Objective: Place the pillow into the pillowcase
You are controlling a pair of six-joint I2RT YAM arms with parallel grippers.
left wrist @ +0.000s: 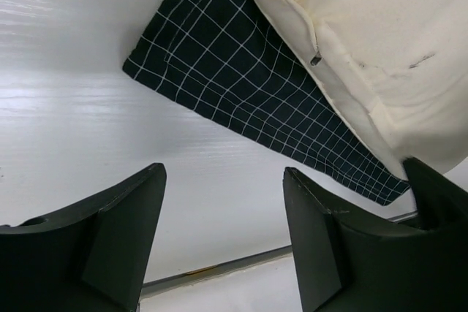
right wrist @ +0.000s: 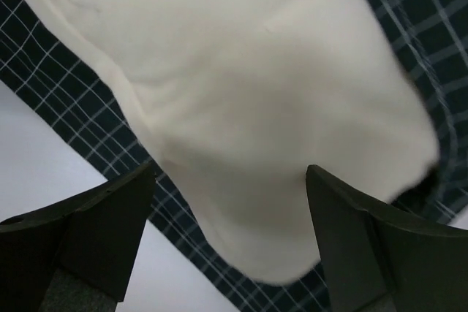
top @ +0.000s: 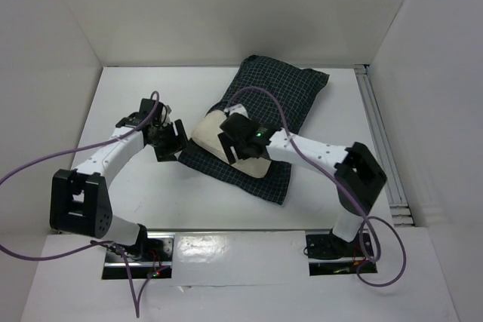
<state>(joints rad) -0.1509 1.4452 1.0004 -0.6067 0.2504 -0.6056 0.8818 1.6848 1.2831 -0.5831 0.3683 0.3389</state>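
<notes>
Zipper pull (left wrist: pixel 315 58) on pillow (left wrist: pixel 380 27), left-wrist view only

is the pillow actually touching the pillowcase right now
Touching. The left wrist view shows the pillow lying directly on the pillowcase, whose checked fabric sticks out from under its edge with no gap.

You find the pillowcase (top: pixel 283 99) across the middle of the table (top: pixel 151 186), from near-left to far-right. The pillow (top: pixel 210 132) lies on its near-left part. The left claw (top: pixel 175 141) stands just left of the pillow, and the right claw (top: pixel 232 145) is above it.
</notes>
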